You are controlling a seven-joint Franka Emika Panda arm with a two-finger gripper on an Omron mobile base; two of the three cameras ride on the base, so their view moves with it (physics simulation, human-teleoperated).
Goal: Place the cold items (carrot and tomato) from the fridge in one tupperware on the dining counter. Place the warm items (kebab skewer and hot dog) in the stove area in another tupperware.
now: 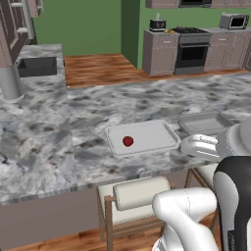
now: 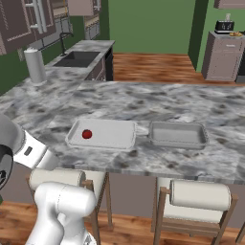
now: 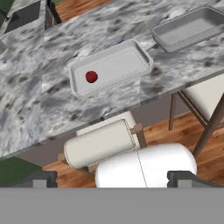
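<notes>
tomato (image 2: pixel 86 134) lies in the left tupperware (image 2: pixel 102 133) on the dining counter (image 2: pixel 143 103), second tupperware (image 2: pixel 177 134) just beside it at right, stools (image 2: pixel 195 197) below the counter edge.

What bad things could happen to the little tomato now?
1. The tomato is round and lies loose in the white tupperware, so a bump could probably make it roll about.
2. The grey tupperware sits right beside the white one, so the carrot could land in the wrong one.
3. Both sit near the counter edge above the stools; a nudge from the arm might push them off.
</notes>
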